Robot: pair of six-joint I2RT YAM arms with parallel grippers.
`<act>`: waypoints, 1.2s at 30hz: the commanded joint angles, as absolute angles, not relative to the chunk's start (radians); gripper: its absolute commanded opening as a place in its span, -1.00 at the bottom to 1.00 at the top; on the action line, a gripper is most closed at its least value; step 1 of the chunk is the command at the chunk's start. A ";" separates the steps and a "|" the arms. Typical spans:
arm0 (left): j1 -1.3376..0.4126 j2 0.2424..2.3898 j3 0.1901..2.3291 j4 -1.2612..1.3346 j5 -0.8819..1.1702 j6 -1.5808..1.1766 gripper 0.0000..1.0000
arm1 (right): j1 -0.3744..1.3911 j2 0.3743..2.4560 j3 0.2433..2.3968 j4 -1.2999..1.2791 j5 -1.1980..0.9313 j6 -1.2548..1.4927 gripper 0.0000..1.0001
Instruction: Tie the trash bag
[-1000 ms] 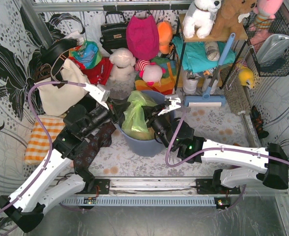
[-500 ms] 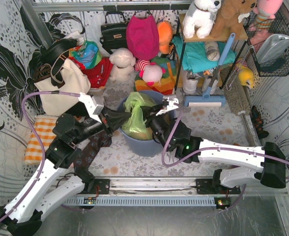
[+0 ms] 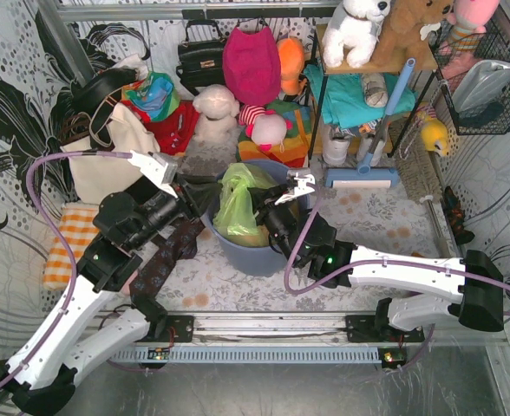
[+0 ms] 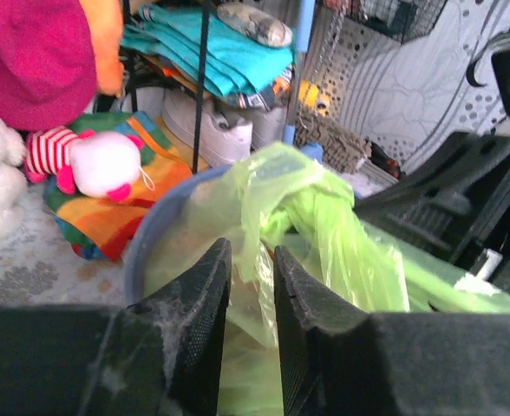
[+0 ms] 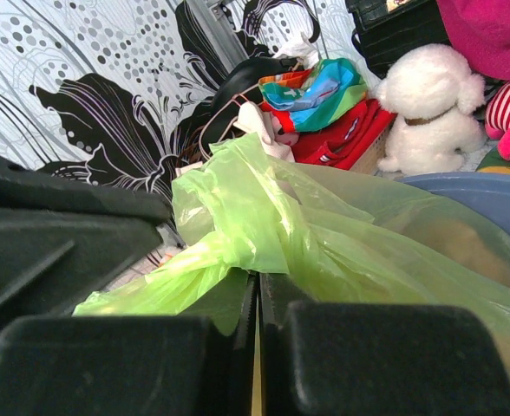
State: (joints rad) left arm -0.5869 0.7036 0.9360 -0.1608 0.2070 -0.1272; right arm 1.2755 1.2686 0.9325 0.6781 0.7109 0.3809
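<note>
Facing trash bag (image 4: pixel 324 225), left claw (image 4: pixel 251 260) parted in wrist view; overhead hides gap.

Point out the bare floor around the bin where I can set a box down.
Best: the mat right of the bin, bordered by the brush head and the right arm. A narrower strip lies between bin and front rail. Behind and left is crowded with bags, toys and the left arm.

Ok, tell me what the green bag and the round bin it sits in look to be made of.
Trash bag: thin plastic film, lime green, glossy and translucent. It creases finely and light passes through it.
Bin: probably moulded plastic, blue-grey and matte, with a smooth, even wall and a rounded rim. The look alone does not settle it.
</note>
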 commanded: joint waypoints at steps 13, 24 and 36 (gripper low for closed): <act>-0.579 0.786 0.982 -0.057 0.177 -0.108 -0.09 | 1.270 1.252 0.936 0.708 0.719 0.382 -1.00; -0.580 0.820 1.027 -0.122 0.220 -0.080 -1.00 | 1.270 1.267 0.946 0.705 0.755 0.373 -1.00; -0.580 0.746 0.980 -0.230 0.444 -0.155 -1.00 | 1.270 1.328 0.959 0.796 0.805 0.341 -1.00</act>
